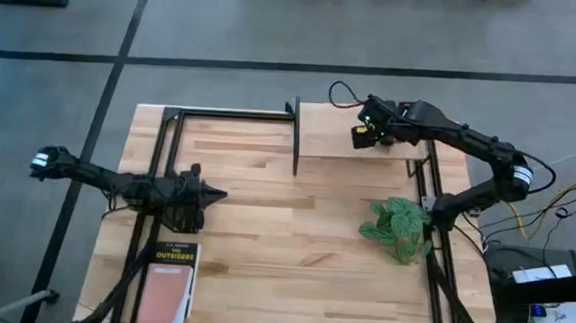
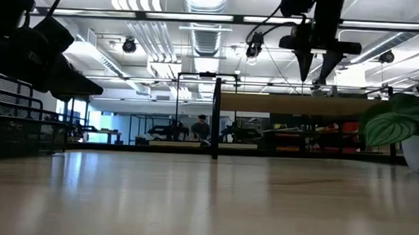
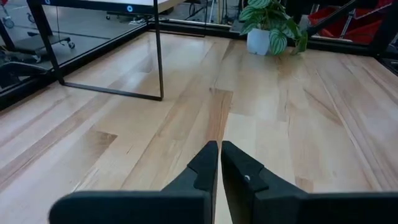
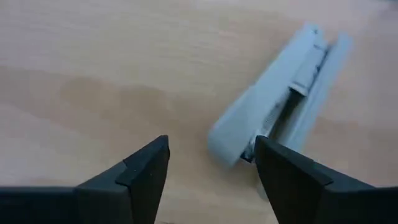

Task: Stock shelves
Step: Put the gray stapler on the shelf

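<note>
Right end effector [image 4: 211,171] wide apart and empty above the shelf [image 1: 350,133], just beside a grey stapler [image 4: 273,106].

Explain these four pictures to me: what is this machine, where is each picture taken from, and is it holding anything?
Two dark robot arms work at a wooden table. One picture looks straight down, one looks level across the tabletop, and one comes from each wrist. The right pincer is open above a grey stapler lying on the small riser shelf, gripping nothing. The left pincer is shut and empty, low over the table. A potted plant and a book also sit there.
</note>
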Controlling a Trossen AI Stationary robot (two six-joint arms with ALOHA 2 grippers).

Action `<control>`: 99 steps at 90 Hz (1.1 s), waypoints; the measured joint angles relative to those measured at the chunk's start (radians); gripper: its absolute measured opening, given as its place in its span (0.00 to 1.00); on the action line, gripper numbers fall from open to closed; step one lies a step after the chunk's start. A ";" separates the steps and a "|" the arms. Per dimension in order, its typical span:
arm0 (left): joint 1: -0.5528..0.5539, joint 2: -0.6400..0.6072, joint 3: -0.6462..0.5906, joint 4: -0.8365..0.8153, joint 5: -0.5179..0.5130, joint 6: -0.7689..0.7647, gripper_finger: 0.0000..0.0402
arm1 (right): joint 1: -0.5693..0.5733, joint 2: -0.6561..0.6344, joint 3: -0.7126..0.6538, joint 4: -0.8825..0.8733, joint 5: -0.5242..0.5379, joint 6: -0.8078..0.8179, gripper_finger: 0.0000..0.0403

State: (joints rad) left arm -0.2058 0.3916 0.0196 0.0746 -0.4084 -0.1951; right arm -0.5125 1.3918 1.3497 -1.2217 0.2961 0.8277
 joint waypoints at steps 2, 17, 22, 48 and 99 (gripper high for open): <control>0.000 0.000 0.000 0.000 0.000 0.000 0.01 | 0.000 0.000 -0.002 0.000 -0.007 0.007 0.52; 0.000 0.000 0.000 0.000 0.000 0.000 0.01 | -0.005 0.012 -0.009 -0.002 -0.009 0.071 0.48; 0.000 0.000 0.000 0.000 0.000 0.000 0.01 | -0.014 0.023 -0.010 -0.010 -0.010 0.086 0.47; 0.000 0.000 0.000 0.000 0.000 0.000 0.01 | -0.046 0.071 -0.009 -0.008 -0.016 0.095 0.44; 0.000 0.000 0.000 0.000 0.000 0.000 0.01 | -0.046 0.044 -0.012 -0.149 -0.031 0.088 0.40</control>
State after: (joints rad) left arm -0.2061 0.3914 0.0194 0.0746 -0.4084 -0.1954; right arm -0.5585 1.4362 1.3377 -1.3704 0.2646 0.9152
